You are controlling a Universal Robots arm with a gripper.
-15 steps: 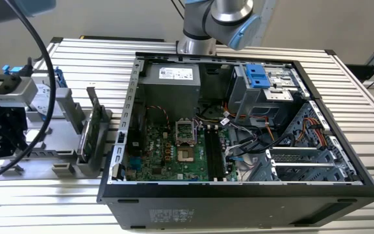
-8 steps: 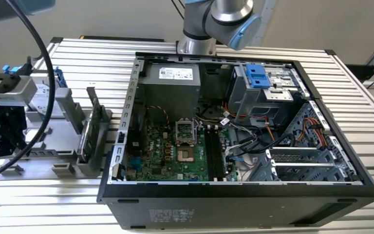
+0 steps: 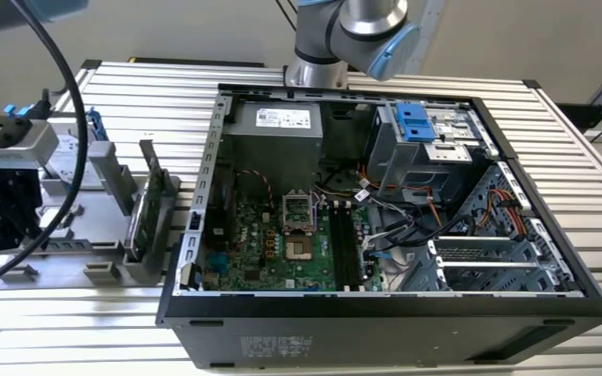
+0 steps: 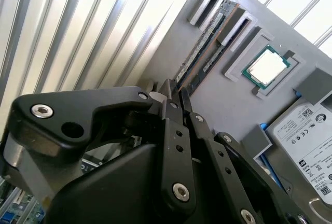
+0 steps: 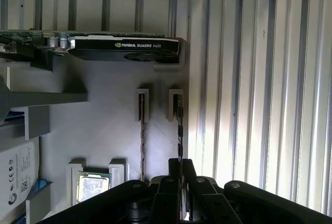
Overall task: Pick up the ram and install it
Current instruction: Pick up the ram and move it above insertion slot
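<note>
Grey holder (image 5: 114, 125) lies flat on the slatted counter (image 3: 154, 86). Two slim slots near the holder's edge, only the inner one with a stick standing on its long edge. The ram (image 5: 179, 125) is held in the gripper, lifted out above the slot nearer the holder's rim and the bare slats; a second stick (image 5: 142, 136) sits in the slot next to it, further into the holder, the two parallel and a little apart. Gripper (image 5: 181, 164) is over the holder, in line with the ram, around the middle of its length. Jaws are drawn close together with the stick's edge running in between them, holding it. On the holder beyond the far ends of the two slots, a graphics card (image 5: 124, 47) stands upright in its bracket. In a square pocket of the holder beside the second stick lies a processor (image 5: 93, 186), and past that, at the holder's far side, a hard drive (image 5: 18, 177) lies label up. An open computer case (image 3: 385, 329) stands on the counter just beside the holder, on the exterior view's right of it, with the board and its long dark memory slots (image 3: 345, 243) in view.
</note>
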